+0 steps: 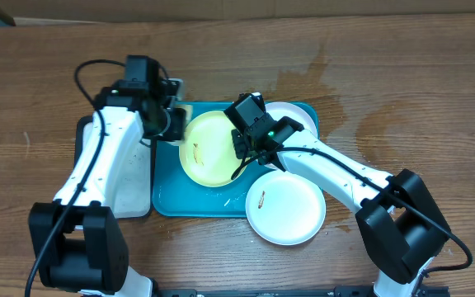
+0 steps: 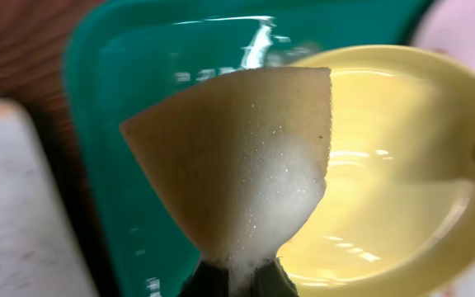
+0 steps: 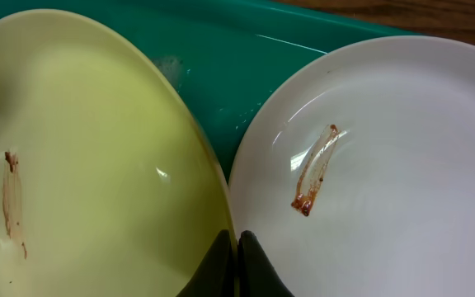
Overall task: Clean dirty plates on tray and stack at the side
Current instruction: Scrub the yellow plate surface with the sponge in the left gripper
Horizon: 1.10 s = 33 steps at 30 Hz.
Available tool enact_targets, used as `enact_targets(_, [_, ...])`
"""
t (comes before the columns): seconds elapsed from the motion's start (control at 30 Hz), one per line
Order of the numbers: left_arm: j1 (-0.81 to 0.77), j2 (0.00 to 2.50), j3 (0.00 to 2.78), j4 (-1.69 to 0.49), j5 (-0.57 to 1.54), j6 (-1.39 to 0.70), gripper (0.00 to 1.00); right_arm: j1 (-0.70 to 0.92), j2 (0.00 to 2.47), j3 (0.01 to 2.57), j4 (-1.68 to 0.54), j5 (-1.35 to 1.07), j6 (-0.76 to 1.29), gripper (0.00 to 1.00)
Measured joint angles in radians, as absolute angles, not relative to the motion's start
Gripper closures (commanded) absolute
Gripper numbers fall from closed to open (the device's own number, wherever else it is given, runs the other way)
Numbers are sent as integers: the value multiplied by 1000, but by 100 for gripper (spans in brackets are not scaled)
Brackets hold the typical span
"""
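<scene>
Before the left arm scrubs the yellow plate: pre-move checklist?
1. Hold on sponge by left gripper: ok, pinched, foamy.
2. Hold on yellow plate by right gripper: ok, shut on the rim.
3. Contact of sponge with yellow plate: none yet.
4. Yellow plate clean: not ok, brown smear on it.
5. Neighbouring white plate clean: not ok, also smeared.
</scene>
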<state>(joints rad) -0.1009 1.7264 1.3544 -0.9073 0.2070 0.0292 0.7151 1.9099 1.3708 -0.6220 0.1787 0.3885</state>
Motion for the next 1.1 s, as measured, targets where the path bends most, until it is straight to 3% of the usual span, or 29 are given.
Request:
enact_targets(0.33, [-208, 1784, 1259, -806, 307, 30, 96, 715, 1910, 1371, -632, 176, 409, 96])
enact_targets(0.9, [-216, 1795, 1156, -706, 315, 48, 96, 714, 1910, 1328, -667, 104, 596, 96])
enact_targets(1.1, [-216, 1787, 1156, -709, 305, 56, 96, 714, 1910, 1268, -639, 59, 611, 86])
